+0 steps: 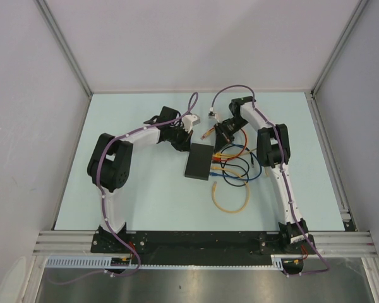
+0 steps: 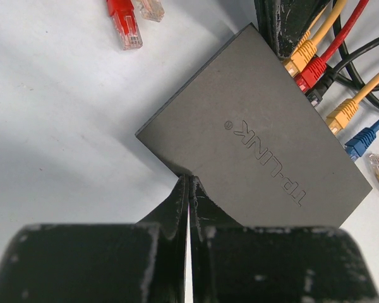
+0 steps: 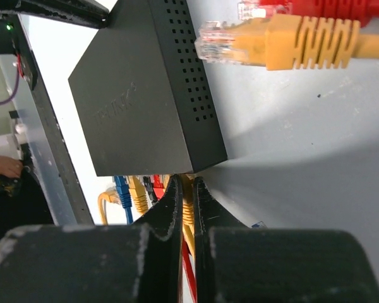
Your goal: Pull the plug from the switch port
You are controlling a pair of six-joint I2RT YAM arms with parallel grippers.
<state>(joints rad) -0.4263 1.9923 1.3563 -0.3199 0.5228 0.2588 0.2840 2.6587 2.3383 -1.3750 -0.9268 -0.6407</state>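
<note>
The switch [image 1: 199, 161] is a flat black box in the middle of the table. It also shows in the left wrist view [image 2: 252, 132] and the right wrist view [image 3: 139, 95]. Several plugs sit in its ports: orange, red, black, orange and blue [image 2: 363, 140]. My right gripper [image 3: 188, 189] is shut on the orange plug [image 3: 189, 208] at the end port; in the top view the gripper [image 1: 222, 136] is at the switch's far right corner. My left gripper [image 2: 189, 182] is shut and empty, its tips touching the switch's plain edge opposite the ports.
Loose cables in blue, yellow and black [image 1: 235, 169] loop right of the switch, with a beige loop [image 1: 230, 202] nearer the arms. A loose red plug [image 2: 124, 26] and a loose orange plug [image 3: 271, 41] lie beyond the switch.
</note>
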